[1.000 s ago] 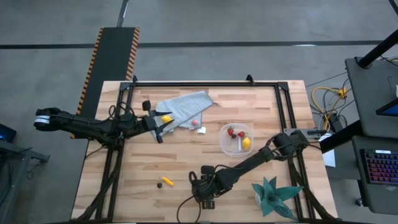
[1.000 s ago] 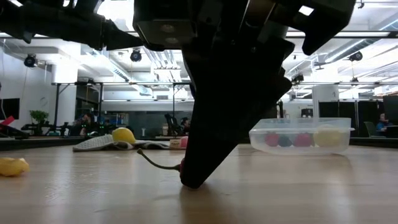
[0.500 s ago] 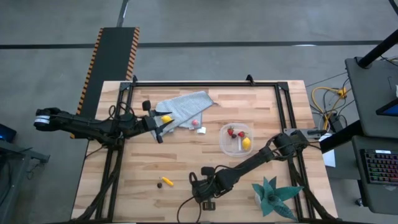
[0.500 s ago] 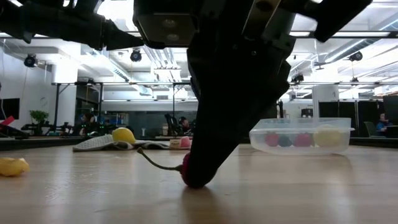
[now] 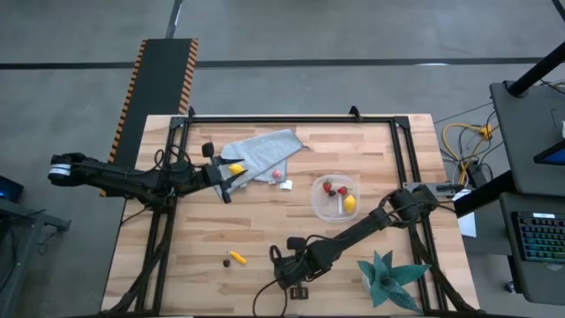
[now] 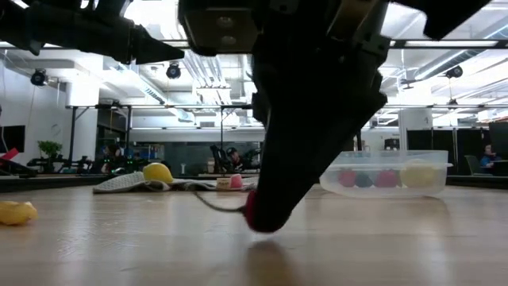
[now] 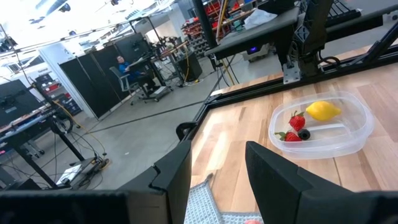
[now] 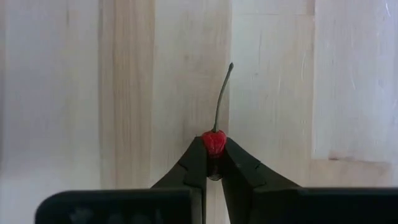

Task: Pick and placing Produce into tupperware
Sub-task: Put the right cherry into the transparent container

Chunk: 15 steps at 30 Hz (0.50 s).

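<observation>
Left gripper [image 5: 228,181]: we see it hovering at the grey-blue cloth [image 5: 265,150] near the table's [image 5: 265,230] far left part; in the left wrist view its fingers [image 7: 273,180] stand apart with nothing between them.
Lemon on cloth [image 5: 235,168]: we find a small yellow lemon lying at the cloth's edge, just beside the left gripper.
Loose pieces [image 5: 236,258]: we see an orange-yellow stick-like bit and a dark brown round bit lying together near the table's front edge.
Right gripper [image 5: 284,274]: we see it low over the front of the table, clamped on a cherry-like red fruit [image 8: 214,142], which is small, round, glossy red, with a long thin dark stem [image 8: 221,93] pointing away from the fingertips.
Tupperware [image 5: 335,198]: we see a clear, soft-cornered tub right of centre, holding red strawberries [image 5: 330,187], a dark round bit and a yellow lemon [image 5: 350,203].
Teal plant [image 5: 388,276]: we see it spiky, at the front right corner.
</observation>
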Available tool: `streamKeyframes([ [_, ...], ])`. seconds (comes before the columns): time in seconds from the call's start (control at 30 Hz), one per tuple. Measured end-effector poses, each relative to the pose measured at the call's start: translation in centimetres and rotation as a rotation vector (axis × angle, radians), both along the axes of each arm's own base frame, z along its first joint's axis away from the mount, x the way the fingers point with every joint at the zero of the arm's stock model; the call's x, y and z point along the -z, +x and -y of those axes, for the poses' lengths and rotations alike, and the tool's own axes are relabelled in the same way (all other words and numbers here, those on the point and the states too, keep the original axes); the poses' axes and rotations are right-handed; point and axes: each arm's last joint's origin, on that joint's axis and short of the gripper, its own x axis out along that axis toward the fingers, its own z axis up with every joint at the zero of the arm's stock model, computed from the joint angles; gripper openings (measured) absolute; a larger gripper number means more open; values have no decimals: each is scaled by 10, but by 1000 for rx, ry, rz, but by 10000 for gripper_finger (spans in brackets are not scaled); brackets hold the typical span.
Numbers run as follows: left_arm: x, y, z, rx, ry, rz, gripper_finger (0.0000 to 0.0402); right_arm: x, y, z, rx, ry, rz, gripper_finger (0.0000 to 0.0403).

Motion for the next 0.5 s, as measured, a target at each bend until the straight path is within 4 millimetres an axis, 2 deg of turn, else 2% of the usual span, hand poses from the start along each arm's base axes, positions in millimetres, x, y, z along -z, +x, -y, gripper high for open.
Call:
streamKeyframes([
  [0.27,0,0,0,0,0,0,137,-21,-7,7,20,-80,14,18],
  [0.5,0,0,0,0,0,0,137,-54,-25,28,30,-291,-19,18],
])
